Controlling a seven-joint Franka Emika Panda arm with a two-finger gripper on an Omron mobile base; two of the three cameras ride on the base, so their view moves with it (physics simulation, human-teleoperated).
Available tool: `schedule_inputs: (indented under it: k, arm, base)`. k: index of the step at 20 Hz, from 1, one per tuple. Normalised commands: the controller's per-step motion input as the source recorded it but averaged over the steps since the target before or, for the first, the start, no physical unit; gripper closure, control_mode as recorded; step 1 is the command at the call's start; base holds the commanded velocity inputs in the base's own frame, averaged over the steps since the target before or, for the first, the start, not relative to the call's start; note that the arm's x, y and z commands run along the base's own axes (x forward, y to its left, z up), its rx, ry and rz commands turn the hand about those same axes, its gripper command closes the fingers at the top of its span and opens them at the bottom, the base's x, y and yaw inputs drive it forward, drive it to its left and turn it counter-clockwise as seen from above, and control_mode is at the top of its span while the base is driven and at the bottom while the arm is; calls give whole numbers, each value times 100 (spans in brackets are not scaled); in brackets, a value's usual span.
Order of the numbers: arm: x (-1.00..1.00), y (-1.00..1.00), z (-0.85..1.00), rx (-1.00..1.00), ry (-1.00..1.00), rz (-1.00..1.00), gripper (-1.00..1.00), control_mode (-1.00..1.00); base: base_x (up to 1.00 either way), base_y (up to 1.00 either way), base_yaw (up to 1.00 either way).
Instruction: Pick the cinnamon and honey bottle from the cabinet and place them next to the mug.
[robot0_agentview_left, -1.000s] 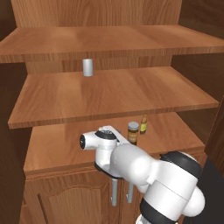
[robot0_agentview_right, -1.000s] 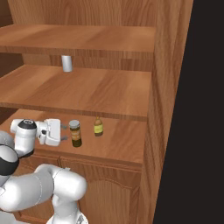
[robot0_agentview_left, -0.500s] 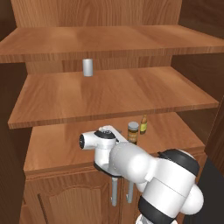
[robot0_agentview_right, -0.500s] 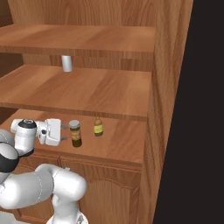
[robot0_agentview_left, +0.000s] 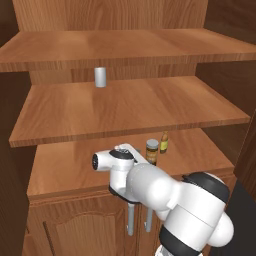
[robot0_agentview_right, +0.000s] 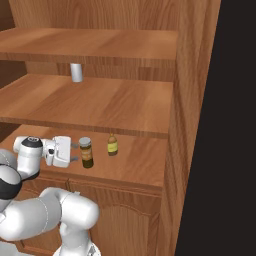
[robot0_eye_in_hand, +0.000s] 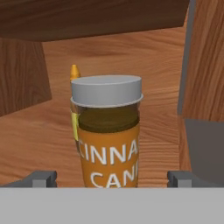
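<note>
The gripper (robot0_eye_in_hand: 111, 178) is spread wide and holds nothing. Straight ahead, centred between its fingertips (robot0_eye_in_hand: 43, 178), the cinnamon jar (robot0_eye_in_hand: 108, 131) stands upright on the cabinet (robot0_agentview_right: 145, 165) shelf. The honey bottle (robot0_agentview_right: 113, 145) stands just beyond it, partly hidden. A grey cylinder (robot0_agentview_left: 101, 77) sits on the shelf above.

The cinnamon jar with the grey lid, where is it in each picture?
Left base view: the cinnamon stands on the lowest open shelf, right of centre, just past the arm.
Right base view: cinnamon, lower left, same shelf.
Hand view: cinnamon, centre, close up.
Shared landmark: the honey bottle beside it.
</note>
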Motion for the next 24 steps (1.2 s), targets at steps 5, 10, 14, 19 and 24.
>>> schedule_inputs:
  k: [5,10,14,19,24]
  arm:
    - [0,0,0,0,0,0,-100,-100]
    - [0,-2,0,0,0,0,-100,-100]
    - [0,-11,0,0,0,0,-100,-100]
    - [0,-10,0,0,0,0,-100,-100]
    - [3,-2,0,0,0,0,-100,-100]
  base:
    - [0,0,0]
    - [0,0,0]
    - [0,0,0]
    - [0,0,0]
    - [0,0,0]
